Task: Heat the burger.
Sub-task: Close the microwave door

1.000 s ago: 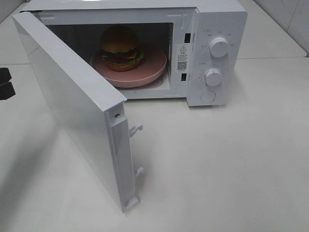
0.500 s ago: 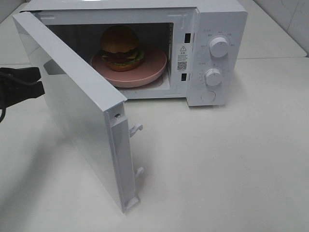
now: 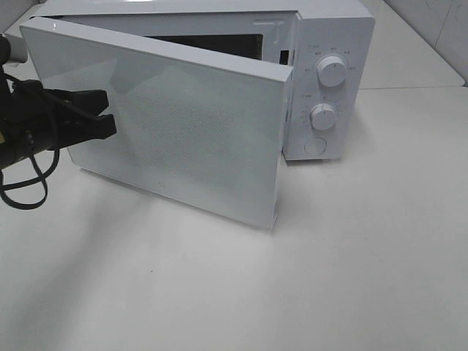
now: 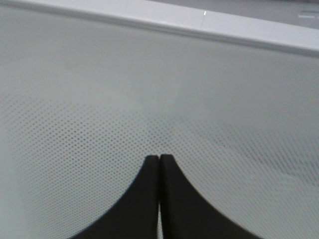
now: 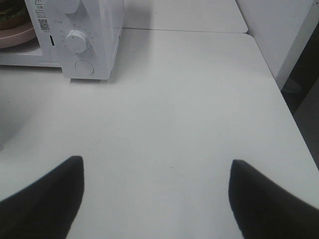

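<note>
1. Burger [image 5: 9,14] sat inside the microwave [image 3: 358,44], upper frame, hidden behind the door in the high view.
2. Door [image 3: 190,139], centre-left, stood partly closed; a flat, steady push should latch it.
3. Left gripper [image 3: 111,115], fingers together, pressed the door's left side.
4. Right gripper [image 5: 154,162], fingers apart, held nothing.

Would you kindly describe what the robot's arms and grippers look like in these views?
Both are matte black. The left gripper has tapered fingers curving to narrow tips, and a black cable loops beneath its arm. The right gripper shows two broad black fingers. No markings are visible.
</note>
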`<action>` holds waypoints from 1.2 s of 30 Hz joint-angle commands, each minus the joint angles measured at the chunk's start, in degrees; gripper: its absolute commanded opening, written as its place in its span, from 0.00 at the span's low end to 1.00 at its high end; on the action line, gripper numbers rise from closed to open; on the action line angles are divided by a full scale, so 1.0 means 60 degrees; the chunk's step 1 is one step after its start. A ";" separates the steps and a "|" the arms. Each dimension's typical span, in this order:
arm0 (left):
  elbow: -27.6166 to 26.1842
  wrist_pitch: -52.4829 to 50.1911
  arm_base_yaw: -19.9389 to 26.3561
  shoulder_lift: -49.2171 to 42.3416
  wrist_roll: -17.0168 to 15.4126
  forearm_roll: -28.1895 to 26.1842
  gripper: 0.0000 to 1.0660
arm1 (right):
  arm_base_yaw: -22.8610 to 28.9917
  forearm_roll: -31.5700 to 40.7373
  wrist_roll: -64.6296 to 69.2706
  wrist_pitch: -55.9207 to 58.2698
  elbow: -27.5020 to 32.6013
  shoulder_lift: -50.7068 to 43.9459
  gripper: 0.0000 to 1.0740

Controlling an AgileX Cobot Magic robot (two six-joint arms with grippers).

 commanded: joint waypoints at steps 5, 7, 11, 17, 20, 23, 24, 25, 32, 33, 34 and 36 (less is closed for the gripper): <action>-0.0840 0.0325 -0.0840 0.0420 0.0554 -0.0964 0.00 | -0.0057 -0.0029 -0.0029 -0.0076 0.0010 -0.0267 0.71; -0.0984 0.0458 -0.0955 0.0497 0.0602 -0.1089 0.00 | -0.0057 -0.0029 -0.0029 -0.0076 0.0010 -0.0267 0.71; -0.1748 0.0802 -0.1423 0.0888 0.0831 -0.1499 0.00 | -0.0057 -0.0029 -0.0029 -0.0076 0.0010 -0.0267 0.71; -0.2788 0.1280 -0.1891 0.1509 0.1366 -0.2368 0.00 | -0.0057 -0.0029 -0.0029 -0.0076 0.0010 -0.0267 0.71; -0.2960 0.1385 -0.1967 0.1614 0.1461 -0.2483 0.00 | -0.0057 -0.0029 -0.0029 -0.0076 0.0010 -0.0267 0.71; -0.3533 0.1642 -0.2139 0.2044 0.1604 -0.2617 0.00 | -0.0057 -0.0029 -0.0029 -0.0076 0.0010 -0.0267 0.71; -0.3667 0.1671 -0.2177 0.2158 0.1604 -0.2664 0.00 | -0.0057 -0.0029 -0.0029 -0.0076 0.0010 -0.0267 0.71; -0.3925 0.1776 -0.2254 0.2359 0.1604 -0.2760 0.00 | -0.0057 -0.0029 -0.0029 -0.0076 0.0010 -0.0267 0.71; -0.4565 0.2101 -0.2387 0.2846 0.1614 -0.2941 0.00 | -0.0057 -0.0029 -0.0029 -0.0076 0.0010 -0.0267 0.71; -0.4660 0.2082 -0.2387 0.2893 0.1652 -0.2989 0.00 | -0.0057 -0.0029 -0.0029 -0.0076 0.0010 -0.0267 0.71; -0.4803 0.2101 -0.2435 0.3018 0.1652 -0.3056 0.00 | -0.0057 -0.0029 -0.0029 -0.0076 0.0010 -0.0267 0.71; -0.4966 0.2120 -0.2435 0.3151 0.1719 -0.3142 0.00 | -0.0057 -0.0029 -0.0029 -0.0076 0.0010 -0.0267 0.71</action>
